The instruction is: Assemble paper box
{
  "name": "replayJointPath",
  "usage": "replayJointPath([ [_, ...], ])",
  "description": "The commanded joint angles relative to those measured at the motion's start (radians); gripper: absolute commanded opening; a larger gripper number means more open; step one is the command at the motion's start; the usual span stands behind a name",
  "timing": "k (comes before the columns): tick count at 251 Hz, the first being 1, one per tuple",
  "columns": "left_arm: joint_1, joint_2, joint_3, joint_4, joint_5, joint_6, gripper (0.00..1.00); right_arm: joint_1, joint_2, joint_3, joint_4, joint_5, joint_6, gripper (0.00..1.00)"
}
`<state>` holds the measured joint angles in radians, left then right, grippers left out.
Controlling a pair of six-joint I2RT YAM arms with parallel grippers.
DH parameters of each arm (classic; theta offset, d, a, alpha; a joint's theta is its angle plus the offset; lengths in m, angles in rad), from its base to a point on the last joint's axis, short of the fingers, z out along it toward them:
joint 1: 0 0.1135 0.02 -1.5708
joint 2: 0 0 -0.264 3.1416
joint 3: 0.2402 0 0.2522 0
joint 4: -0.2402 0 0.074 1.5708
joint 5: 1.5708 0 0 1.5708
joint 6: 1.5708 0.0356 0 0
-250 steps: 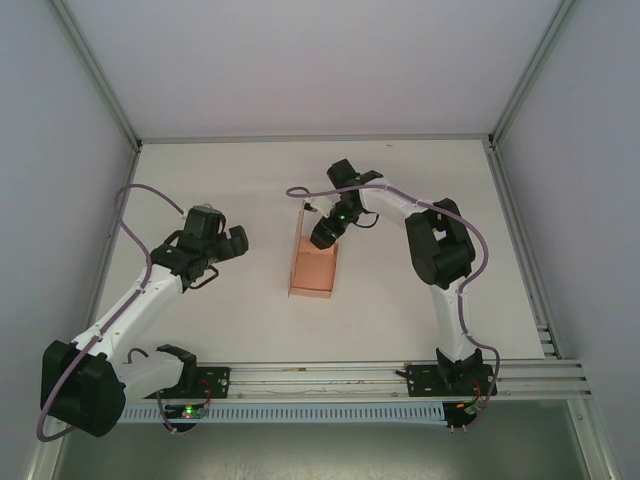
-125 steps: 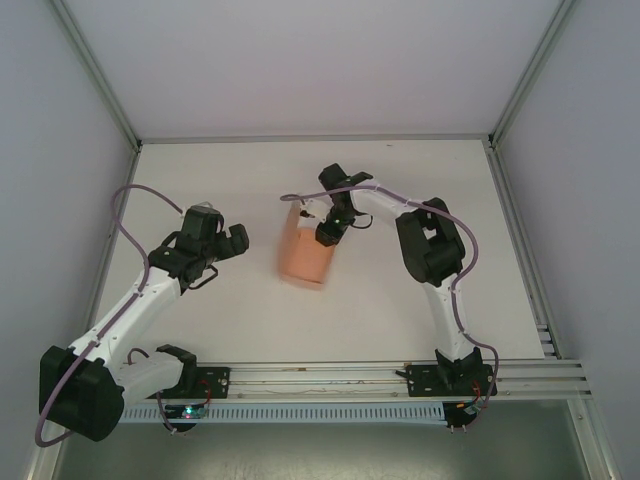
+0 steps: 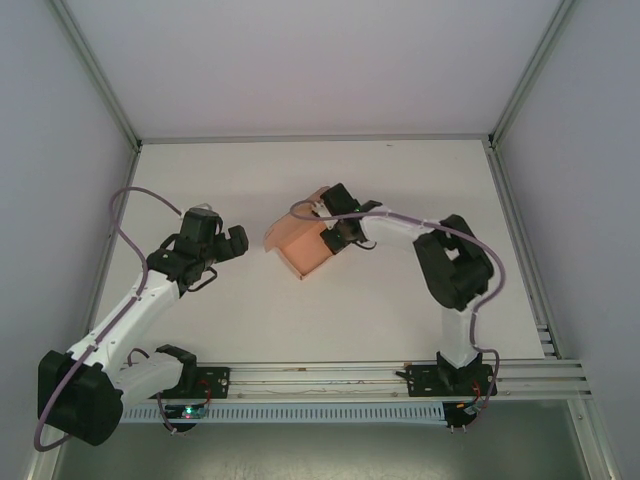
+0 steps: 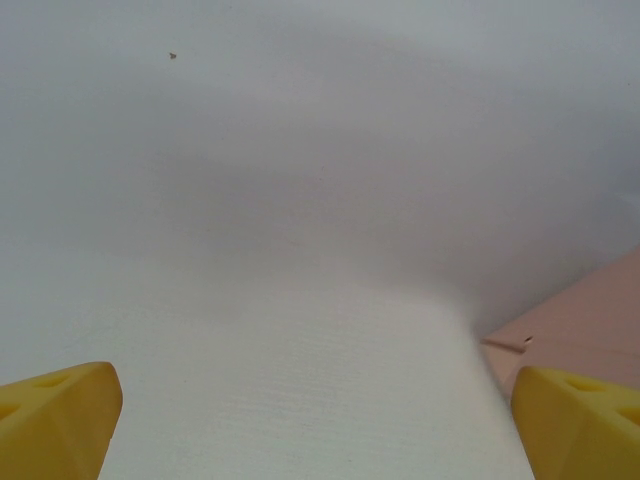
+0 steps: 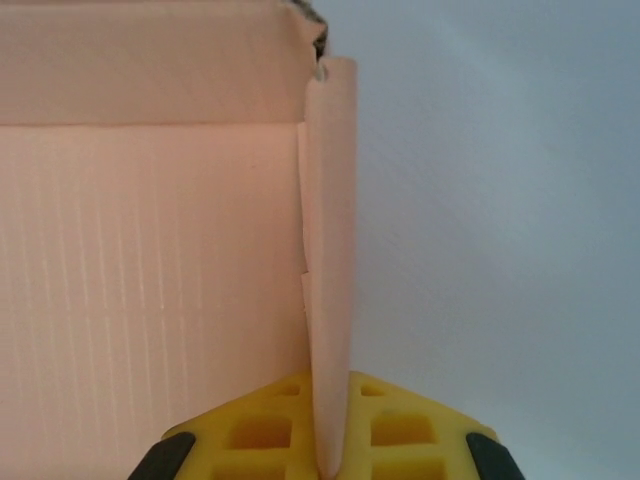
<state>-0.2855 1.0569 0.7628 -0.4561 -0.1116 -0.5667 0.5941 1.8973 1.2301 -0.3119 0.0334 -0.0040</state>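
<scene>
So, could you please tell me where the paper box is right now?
In the top view the paper box is near the middle of the table, one wall pinched in the right claw, with the open left claw apart to its left.

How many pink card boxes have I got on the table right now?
1. The paper box is near the middle of the table, one thin wall pinched in the shut right jaws. Its corner also shows low right in the left wrist view. Nothing suggests another is hidden.

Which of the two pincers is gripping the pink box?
The right pincer, shut on a wall of the paper box; the left pincer stands open, apart.
</scene>
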Motion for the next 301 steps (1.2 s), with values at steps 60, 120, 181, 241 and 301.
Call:
replayJointPath([
  [60,0.028,0.126,-0.024,0.267,0.167,-0.059,1.00,-0.076,-0.281,-0.203,0.441,-0.509,0.292,0.00],
  [120,0.016,0.294,-0.014,0.706,0.614,-0.062,1.00,-0.034,-0.309,-0.216,0.470,-0.667,0.267,0.00],
  [181,-0.039,0.339,-0.024,0.933,0.830,-0.038,1.00,-0.046,-0.275,-0.234,0.576,-0.795,0.376,0.00],
  [241,-0.112,0.366,0.049,0.879,0.853,0.044,1.00,-0.028,-0.242,-0.199,0.558,-0.789,0.377,0.00],
  [301,-0.168,0.418,0.125,0.882,0.863,0.057,1.00,0.032,-0.217,-0.134,0.471,-0.563,0.427,0.00],
])
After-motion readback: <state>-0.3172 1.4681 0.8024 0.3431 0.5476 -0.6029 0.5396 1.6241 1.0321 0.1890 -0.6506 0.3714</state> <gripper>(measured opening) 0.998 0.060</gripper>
